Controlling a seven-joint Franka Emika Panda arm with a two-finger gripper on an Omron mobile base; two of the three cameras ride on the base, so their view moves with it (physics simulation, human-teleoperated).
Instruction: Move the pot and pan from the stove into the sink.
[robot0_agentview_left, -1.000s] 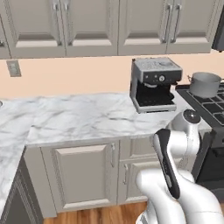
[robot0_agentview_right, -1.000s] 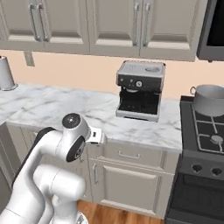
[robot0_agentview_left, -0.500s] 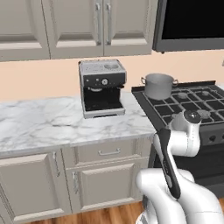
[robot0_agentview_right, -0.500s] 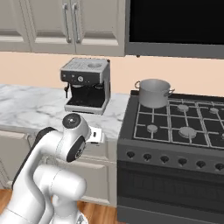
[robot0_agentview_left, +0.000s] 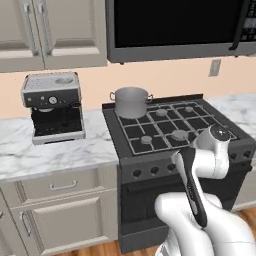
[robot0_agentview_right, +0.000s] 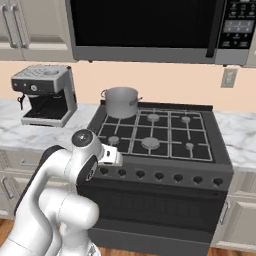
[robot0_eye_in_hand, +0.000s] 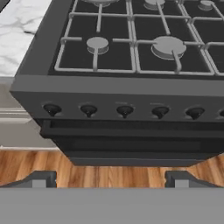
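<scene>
The pot (robot0_agentview_left: 131, 101), a tall cylindrical grey metal stockpot with two small loop side handles and no lid, stands on the back left burner of the black gas stove (robot0_agentview_left: 170, 131) with its grid grates and row of front knobs, just beside the white marble counter (robot0_agentview_left: 55, 150) where a boxy silver and black espresso machine (robot0_agentview_left: 53, 107) sits. From the right base view the pot (robot0_agentview_right: 121, 101) stands upright and looks empty as far as the rim shows. It will likely handle as stiff, smooth and fairly heavy; the wall is too wide and slick to pinch, so a loop handle or the thin rim seems the surest place to hold. The gripper (robot0_eye_in_hand: 111, 178) hangs low before the stove front (robot0_eye_in_hand: 122, 96), well apart from the pot, its two dark fingertips (robot0_eye_in_hand: 40, 178) spread wide with nothing between them. No pan is visible on the grates.
</scene>
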